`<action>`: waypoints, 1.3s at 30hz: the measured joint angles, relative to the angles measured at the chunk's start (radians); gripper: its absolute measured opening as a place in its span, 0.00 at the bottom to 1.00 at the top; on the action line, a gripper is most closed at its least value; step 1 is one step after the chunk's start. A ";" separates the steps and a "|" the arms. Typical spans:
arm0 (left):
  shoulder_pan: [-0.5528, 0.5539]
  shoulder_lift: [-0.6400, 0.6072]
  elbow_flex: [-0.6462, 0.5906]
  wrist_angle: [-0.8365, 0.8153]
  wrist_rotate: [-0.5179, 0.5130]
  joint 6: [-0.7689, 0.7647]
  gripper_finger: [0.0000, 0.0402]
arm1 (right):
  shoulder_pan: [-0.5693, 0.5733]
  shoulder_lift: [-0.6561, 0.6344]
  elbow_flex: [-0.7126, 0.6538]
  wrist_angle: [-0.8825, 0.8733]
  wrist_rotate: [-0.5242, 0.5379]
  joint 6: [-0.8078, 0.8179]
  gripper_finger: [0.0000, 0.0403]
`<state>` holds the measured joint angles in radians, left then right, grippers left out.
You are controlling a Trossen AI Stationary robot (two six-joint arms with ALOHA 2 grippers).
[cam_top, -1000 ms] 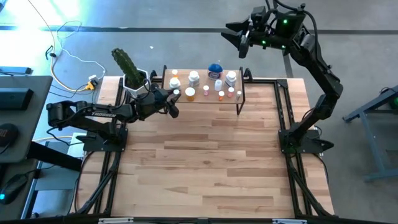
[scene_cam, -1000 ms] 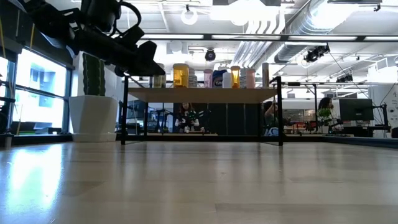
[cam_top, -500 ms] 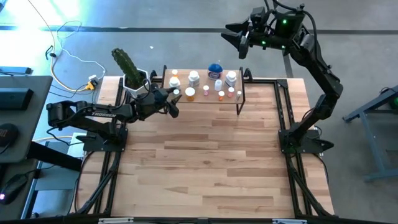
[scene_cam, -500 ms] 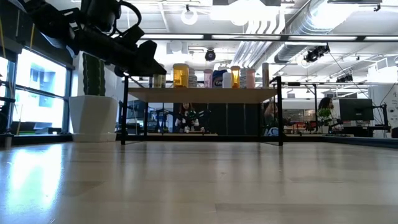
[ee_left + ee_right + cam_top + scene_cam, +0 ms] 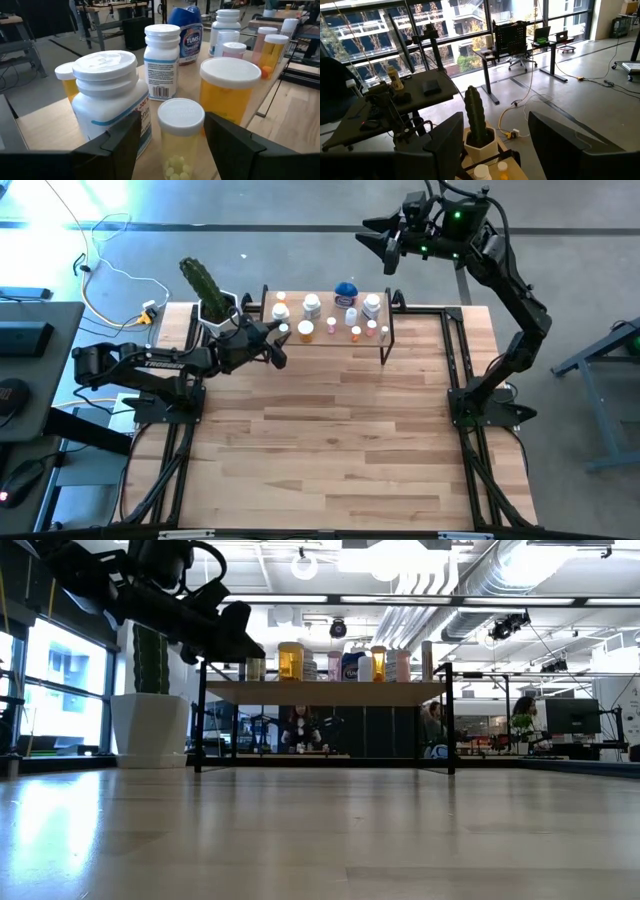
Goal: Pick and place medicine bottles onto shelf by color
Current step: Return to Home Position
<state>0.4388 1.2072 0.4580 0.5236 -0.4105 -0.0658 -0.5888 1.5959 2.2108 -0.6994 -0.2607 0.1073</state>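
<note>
The shelf (image 5: 322, 341) stands at the table's far edge and carries several medicine bottles. They include a rounder blue one (image 5: 186, 30), a big white jar (image 5: 107, 95), a white bottle (image 5: 161, 60) and an orange vial (image 5: 230, 92). My left gripper (image 5: 172, 120) is open at the shelf's left end (image 5: 280, 332). Its fingers stand on either side of a small yellowish white-capped bottle (image 5: 181, 120) that rests upright on the shelf top. My right gripper (image 5: 375, 235) is open, raised high beyond the table's far edge.
A white hexagonal pot with a cactus (image 5: 212, 308) stands at the table's far left corner, close behind my left gripper. Black frame rails run along the table's left and right sides. The wooden tabletop (image 5: 330, 440) lies bare in front of the shelf.
My left gripper has opened wider, staying where it was among the bottles at the shelf's left end. The bottles have stayed in place.
</note>
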 joint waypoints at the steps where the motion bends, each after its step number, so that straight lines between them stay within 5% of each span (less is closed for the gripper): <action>1: -0.003 0.000 0.000 0.000 -0.001 0.005 0.51 | 0.000 0.000 0.000 0.000 0.000 0.000 0.53; 20: -0.016 -0.105 -0.003 -0.151 -0.001 -0.011 0.51 | 0.000 0.000 0.000 0.000 0.000 -0.003 0.53; 39: -0.070 -0.490 -0.003 -0.421 0.269 -0.220 0.51 | 0.114 0.014 -0.002 -0.063 0.011 0.045 0.53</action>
<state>0.3685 0.7172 0.4549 0.1024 -0.1418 -0.2858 -0.4749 1.6100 2.2093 -0.7629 -0.2494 0.1523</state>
